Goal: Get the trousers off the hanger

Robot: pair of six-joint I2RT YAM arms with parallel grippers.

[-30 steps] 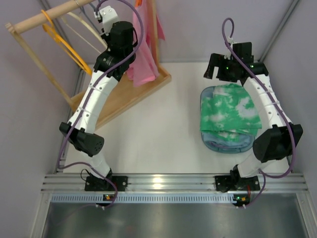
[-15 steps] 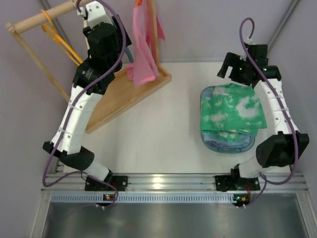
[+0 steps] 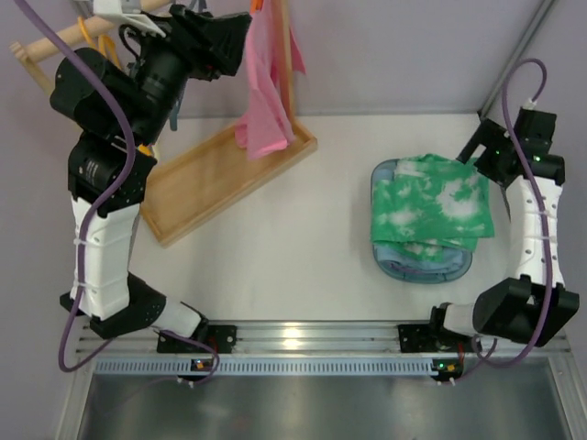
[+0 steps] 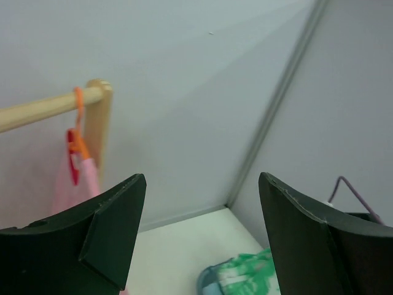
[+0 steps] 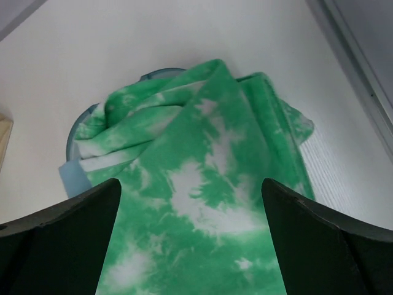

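The trousers (image 3: 426, 206) are green cloth with white blotches, lying folded on a light-blue pile at the right of the table, off any hanger. In the right wrist view the trousers (image 5: 202, 178) fill the space below my open right gripper (image 5: 190, 184), which holds nothing. In the top view that right gripper (image 3: 483, 151) hovers by the trousers' far right corner. My left gripper (image 3: 229, 32) is raised by the rack at the top left. It is open and empty (image 4: 201, 184), and a corner of the trousers (image 4: 245, 276) shows far below it. The hanger is hidden behind the left arm.
A wooden rack with a tray base (image 3: 229, 174) and a rod (image 4: 49, 107) stands at the back left. An orange hanger (image 4: 77, 129) carries a pink cloth (image 3: 266, 92). A light-blue folded cloth (image 3: 417, 268) lies under the trousers. Grey walls close in on three sides.
My left arm has swung up and back to the rack's rod and its jaws have opened. The right arm has drawn back to the right, off the trousers.
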